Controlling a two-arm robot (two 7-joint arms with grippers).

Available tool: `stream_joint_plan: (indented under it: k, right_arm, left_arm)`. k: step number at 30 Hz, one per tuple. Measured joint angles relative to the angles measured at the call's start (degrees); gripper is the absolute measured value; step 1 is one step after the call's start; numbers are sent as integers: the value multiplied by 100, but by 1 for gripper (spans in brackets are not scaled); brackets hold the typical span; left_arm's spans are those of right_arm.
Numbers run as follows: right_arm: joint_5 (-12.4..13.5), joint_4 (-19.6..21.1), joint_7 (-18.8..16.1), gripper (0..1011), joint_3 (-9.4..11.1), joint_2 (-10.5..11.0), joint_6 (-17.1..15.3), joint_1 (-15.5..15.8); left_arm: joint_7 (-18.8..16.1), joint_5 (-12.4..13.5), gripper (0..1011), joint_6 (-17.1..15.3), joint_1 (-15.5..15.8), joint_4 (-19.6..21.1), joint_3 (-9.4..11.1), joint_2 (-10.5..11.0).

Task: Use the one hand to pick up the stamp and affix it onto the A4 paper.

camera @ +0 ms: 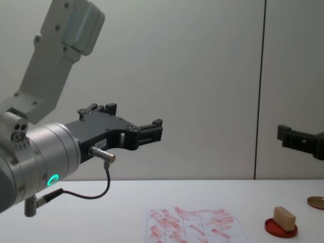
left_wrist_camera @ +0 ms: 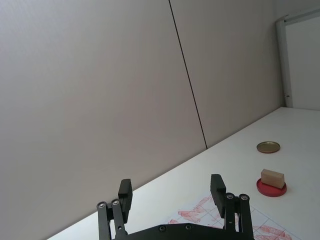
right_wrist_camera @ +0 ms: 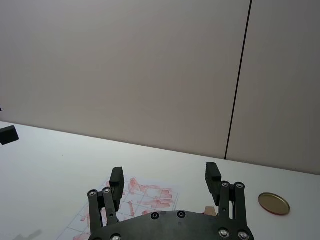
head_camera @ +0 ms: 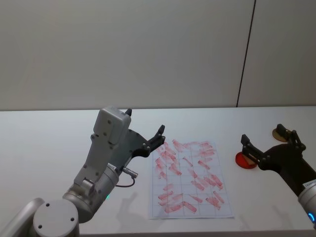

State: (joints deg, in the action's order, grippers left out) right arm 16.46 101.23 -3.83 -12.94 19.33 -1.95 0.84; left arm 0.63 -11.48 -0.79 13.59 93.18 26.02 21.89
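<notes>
Left gripper (left_wrist_camera: 171,186) idles open near paper (head_camera: 190,177); right gripper (head_camera: 262,134), empty and spread wide, hovers above stamp (camera: 284,217) on ink pad (camera: 271,228).

**Inventory, counted by kind**

- Table (head_camera: 49,148): one, white.
- Sheet of paper (head_camera: 190,180): one, with a grid.
- Red marks on the sheet: many (they overlap, so no exact tally).
- Wooden stamp (camera: 284,217): one.
- Red ink pad (camera: 272,229): one.
- Gold-brown disc (left_wrist_camera: 268,147): one.
- Robot arms: two, the left arm (head_camera: 98,173) and the right arm (head_camera: 306,195).
- Grippers: two, the left gripper (left_wrist_camera: 171,185) and the right gripper (right_wrist_camera: 165,171).
- Black fingers (left_wrist_camera: 217,186): two on each gripper, four in all.
- Lit rings: two, one green ring (camera: 52,178) and one blue ring (head_camera: 311,216).
- Cable (camera: 96,195): one, black.
- Wall panels (head_camera: 123,49): two, with one dark seam (head_camera: 246,54).
</notes>
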Motion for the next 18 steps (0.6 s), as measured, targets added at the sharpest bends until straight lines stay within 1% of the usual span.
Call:
stream_joint_plan:
  k: [18]
  right_arm:
    - [0, 0, 0, 1001, 0, 0, 0, 0]
  left_arm:
    - [0, 0, 993, 0, 0, 0, 0, 0]
